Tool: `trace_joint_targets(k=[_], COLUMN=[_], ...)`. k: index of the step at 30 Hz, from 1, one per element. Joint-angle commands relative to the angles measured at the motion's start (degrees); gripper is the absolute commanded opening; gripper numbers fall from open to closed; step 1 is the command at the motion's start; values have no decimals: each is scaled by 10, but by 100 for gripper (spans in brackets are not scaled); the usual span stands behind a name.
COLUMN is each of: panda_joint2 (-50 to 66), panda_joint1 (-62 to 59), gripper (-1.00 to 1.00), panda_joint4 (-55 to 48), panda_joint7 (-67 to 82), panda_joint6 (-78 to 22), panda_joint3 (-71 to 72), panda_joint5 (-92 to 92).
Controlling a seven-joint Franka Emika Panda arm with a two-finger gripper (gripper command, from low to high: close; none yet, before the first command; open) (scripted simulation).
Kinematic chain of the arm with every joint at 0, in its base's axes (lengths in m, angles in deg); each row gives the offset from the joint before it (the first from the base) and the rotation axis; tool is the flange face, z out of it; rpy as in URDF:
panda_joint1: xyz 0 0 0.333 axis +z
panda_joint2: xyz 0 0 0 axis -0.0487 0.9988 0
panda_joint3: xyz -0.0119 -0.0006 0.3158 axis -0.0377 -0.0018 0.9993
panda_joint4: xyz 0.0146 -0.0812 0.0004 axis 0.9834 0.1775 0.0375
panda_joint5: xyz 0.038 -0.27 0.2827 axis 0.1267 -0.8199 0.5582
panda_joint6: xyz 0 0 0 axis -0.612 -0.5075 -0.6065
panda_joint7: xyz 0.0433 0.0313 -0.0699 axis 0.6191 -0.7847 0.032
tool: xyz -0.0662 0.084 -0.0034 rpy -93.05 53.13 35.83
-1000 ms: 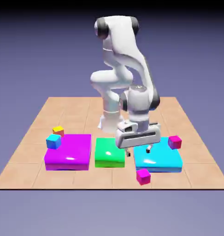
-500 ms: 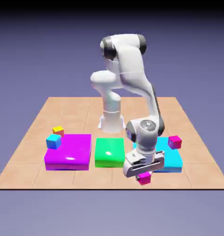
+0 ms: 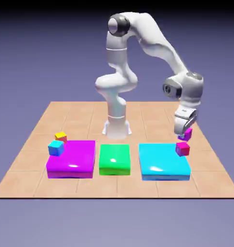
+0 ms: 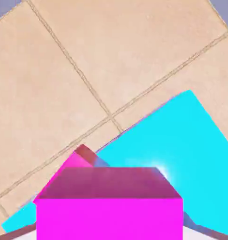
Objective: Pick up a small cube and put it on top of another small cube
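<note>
My gripper is shut on the small cube, a tiny magenta block held in the air at the exterior view's right. Just below it, and apart from it, another small cube rests by the right edge of the cyan slab. In the hand view the held small cube fills the bottom middle and hides the fingertips. Behind it, slightly to the left, peeks the other cube with its crimson side, on the cyan slab.
A green slab and a magenta slab lie to the exterior view's left of the cyan one. A blue cube and a yellow-topped cube sit at the magenta slab's far left corner. The robot's base stands behind the slabs.
The gripper came down to the cube at the table's front edge, shut on it, then lifted it and carried it to the exterior view's right, above the other cube.
</note>
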Motion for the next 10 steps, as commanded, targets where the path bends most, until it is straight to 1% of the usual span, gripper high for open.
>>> trace_joint_targets(k=[1,6,7,8,10], panda_joint2=[0,94,94,94,53], panda_joint1=[0,7,7,7,4], gripper=[-100,-100,100,100,100], panda_joint4=[0,22,22,22,12], panda_joint7=[-1,-33,-33,-33,-19], panda_joint6=[0,113,113,113,63], panda_joint3=[0,-11,-11,-11,-6], panda_joint5=[-2,-46,-46,-46,-26])
